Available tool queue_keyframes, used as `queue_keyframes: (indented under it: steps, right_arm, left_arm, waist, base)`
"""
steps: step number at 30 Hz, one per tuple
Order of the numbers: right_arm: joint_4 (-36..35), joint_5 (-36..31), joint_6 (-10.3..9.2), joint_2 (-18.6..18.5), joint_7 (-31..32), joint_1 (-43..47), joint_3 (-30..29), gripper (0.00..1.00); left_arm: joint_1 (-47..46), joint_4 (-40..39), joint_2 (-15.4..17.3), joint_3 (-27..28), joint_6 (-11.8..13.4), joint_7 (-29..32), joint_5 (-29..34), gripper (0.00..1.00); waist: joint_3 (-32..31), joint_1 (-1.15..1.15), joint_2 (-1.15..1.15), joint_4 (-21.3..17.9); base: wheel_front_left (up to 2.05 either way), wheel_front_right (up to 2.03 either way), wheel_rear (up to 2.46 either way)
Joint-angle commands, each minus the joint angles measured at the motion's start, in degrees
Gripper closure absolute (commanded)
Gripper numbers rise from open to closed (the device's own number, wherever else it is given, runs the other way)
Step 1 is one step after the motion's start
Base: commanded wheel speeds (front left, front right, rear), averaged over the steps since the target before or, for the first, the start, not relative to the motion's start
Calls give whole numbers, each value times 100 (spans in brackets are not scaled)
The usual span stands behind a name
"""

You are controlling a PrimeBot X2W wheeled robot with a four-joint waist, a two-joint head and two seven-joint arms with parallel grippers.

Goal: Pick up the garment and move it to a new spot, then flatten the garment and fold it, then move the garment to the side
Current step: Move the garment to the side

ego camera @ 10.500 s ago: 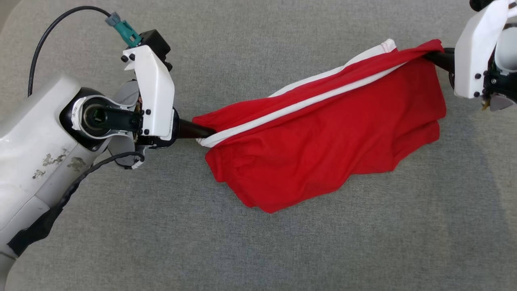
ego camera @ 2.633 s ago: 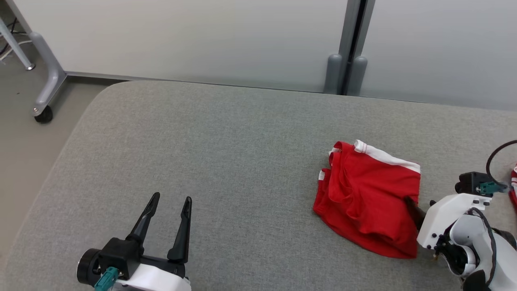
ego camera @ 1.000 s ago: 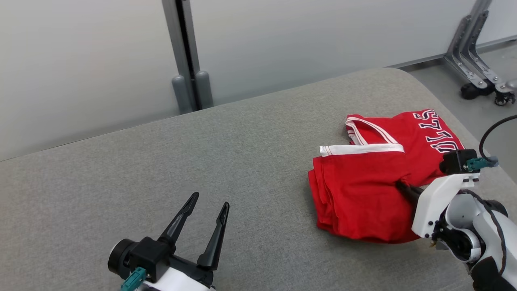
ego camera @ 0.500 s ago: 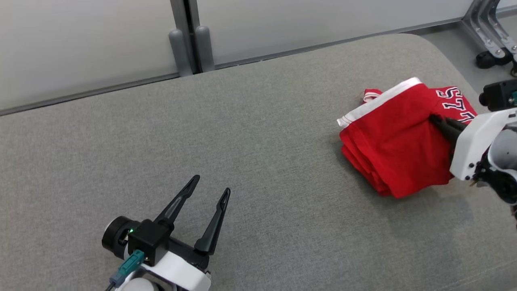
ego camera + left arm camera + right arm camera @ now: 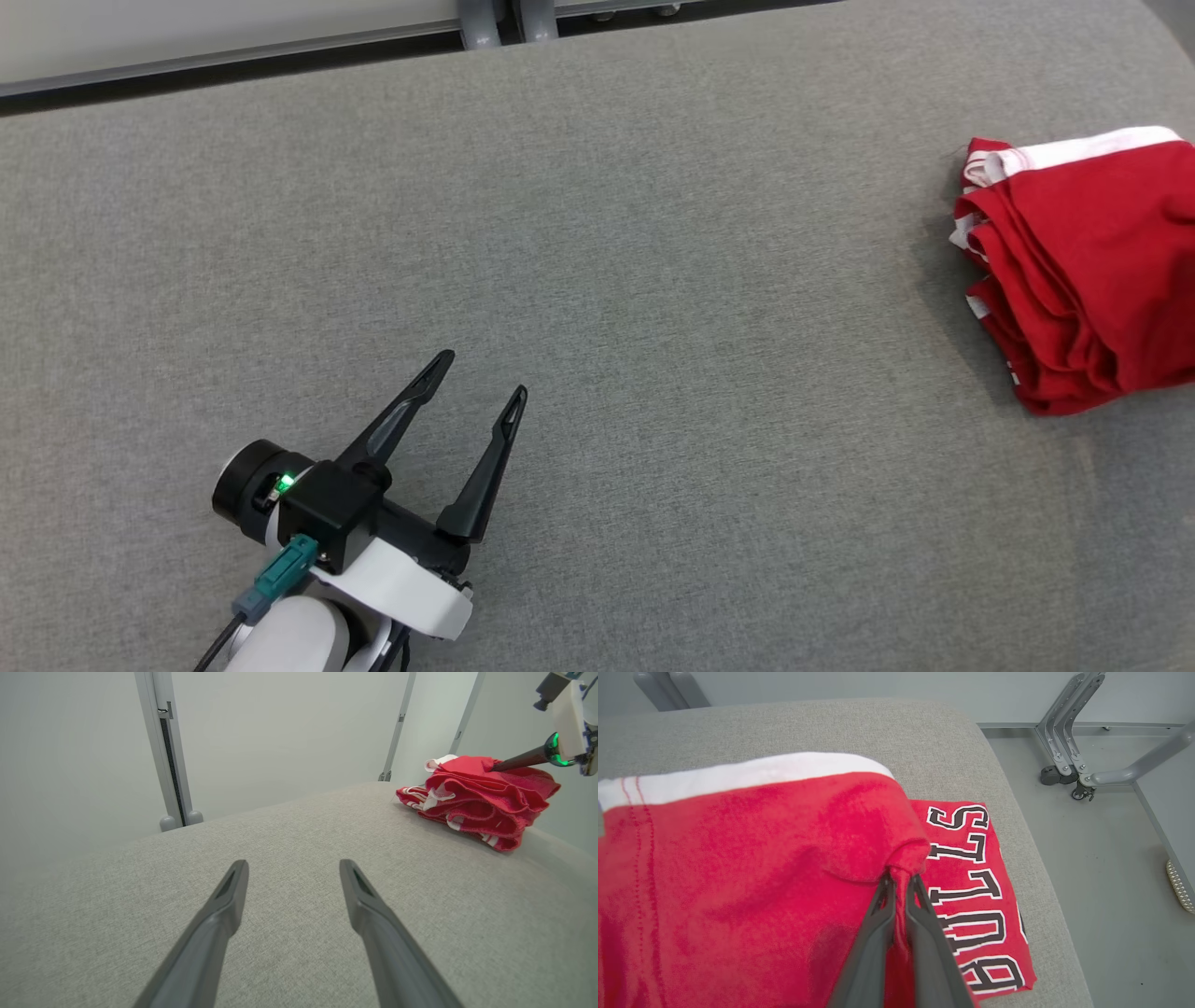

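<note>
A wide grey padded surface [image 5: 653, 233] is seen from above. At its right edge, a red garment [image 5: 1083, 261] is bunched into stacked folds, with a white band along its top edge. Part of it is cut off by the right border of the head view.

At the lower left of the head view, the left gripper [image 5: 483, 373] is held over bare padding, well apart from the garment. Its two dark fingers are spread wide and nothing is held between them. In the left wrist view the same fingers [image 5: 293, 863] are seen parted above the grey surface, with the garment [image 5: 481, 798] far off at the upper right. There the right gripper [image 5: 495, 768] is seen reaching in from the right, its tips buried in the top of the bundle. A grey post [image 5: 163, 742] and pale wall panels are seen behind.

In the right wrist view, the right gripper [image 5: 901, 879] is pressed together on a small gathered pinch of the garment [image 5: 738, 858]. Beside and partly under the garment a second red piece [image 5: 971, 882] is laid flat near the pad's corner, printed with black letters outlined in white. Whether the garment's underside rests on the pad cannot be told. Beyond the corner, a grey floor [image 5: 1111, 858] and a wheeled metal frame [image 5: 1064, 742] are seen.
</note>
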Motion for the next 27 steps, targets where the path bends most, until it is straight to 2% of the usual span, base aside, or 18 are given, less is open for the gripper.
queue_keyframes:
  steps: [1, 6, 7, 8, 9, 13, 16, 23, 27]
  right_arm:
    - [230, -92, 0, 38, -68, -116, -96, 100]
    - [984, -386, 0, 178, -318, -266, -286, 100]
    - [1144, -460, 0, 182, -385, -318, -317, 69]
    - [1279, -530, 0, 190, -464, -369, -347, 51]
    - [1417, -590, 0, 229, -521, -408, -369, 0]
    - [1799, -838, 0, 341, -816, -524, -394, 0]
    - [1963, -1080, 0, 399, -1257, -599, -382, 0]
    - [1599, -1098, 0, 528, -2126, -338, -392, 0]
    - [924, -900, 0, 689, -2663, 125, -317, 0]
  left_arm:
    - [-107, -33, 44, -1, -6, 0, -10, 0]
    - [-208, -46, 70, -34, -6, 1, -30, 0]
    - [-215, -41, 74, -38, -6, -3, -35, 0]
    - [-217, -36, 70, -41, -2, -8, -41, 0]
    - [-211, -27, 62, -49, 6, -17, -44, 0]
    - [-169, 40, 23, -51, 43, -76, -64, 0]
    - [-52, 141, -18, -18, 94, -147, -131, 0]
    - [196, 217, -4, 255, 301, -233, -268, 0]
    - [448, 221, 23, 576, 538, -260, -394, 0]
  waist:
    - [153, 0, 0, 141]
    - [247, 0, 0, 246]
    - [249, 0, 0, 261]
    - [242, 0, 0, 278]
    - [222, 0, 0, 293]
    - [35, 0, 0, 320]
    - [-325, 0, 0, 340]
    - [-1028, 0, 0, 422]
    - [-1517, 0, 0, 514]
  base:
    - [0, 0, 0]
    - [0, 0, 0]
    - [0, 0, 0]
    - [0, 0, 0]
    - [0, 0, 0]
    - [0, 0, 0]
    - [0, 0, 0]
    - [0, 0, 0]
    - [0, 0, 0]
